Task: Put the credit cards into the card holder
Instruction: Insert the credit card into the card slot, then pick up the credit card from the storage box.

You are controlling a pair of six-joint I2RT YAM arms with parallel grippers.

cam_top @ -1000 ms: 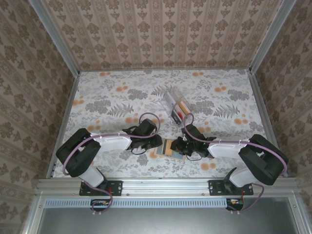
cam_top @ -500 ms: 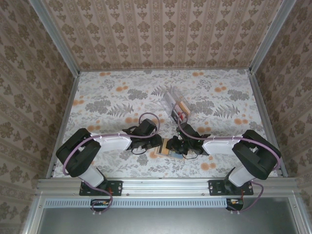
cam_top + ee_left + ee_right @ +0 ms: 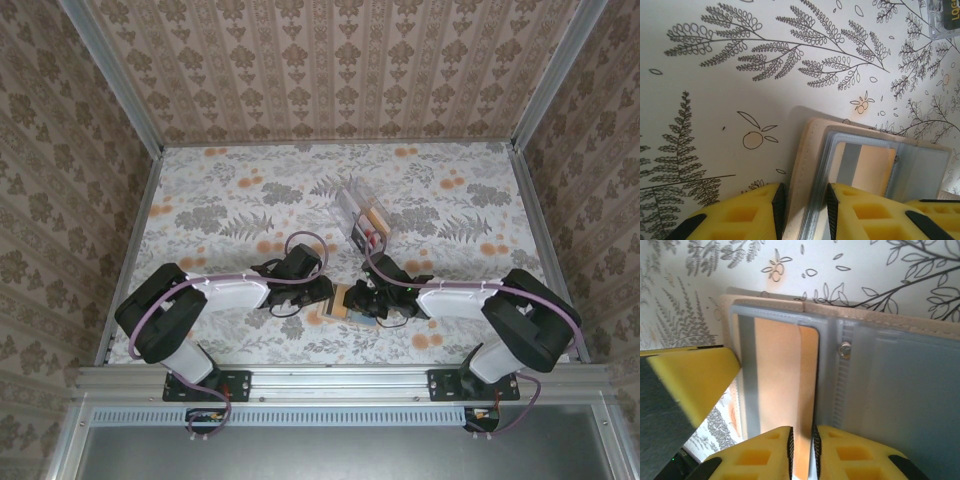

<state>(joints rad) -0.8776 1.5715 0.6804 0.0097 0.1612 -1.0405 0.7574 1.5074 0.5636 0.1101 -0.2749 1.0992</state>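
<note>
— Orange card (image 3: 785, 390) is sitting in the grey sleeve of the wallet (image 3: 890, 390); right gripper (image 3: 801, 435) is at its edge, jaws slightly open, near end cut off.
— Left gripper (image 3: 803, 200)?
— Clamping the wallet's tan cover. Card holder (image 3: 362, 222) is standing at twelve o'clock from it, contents too small to read.
</note>
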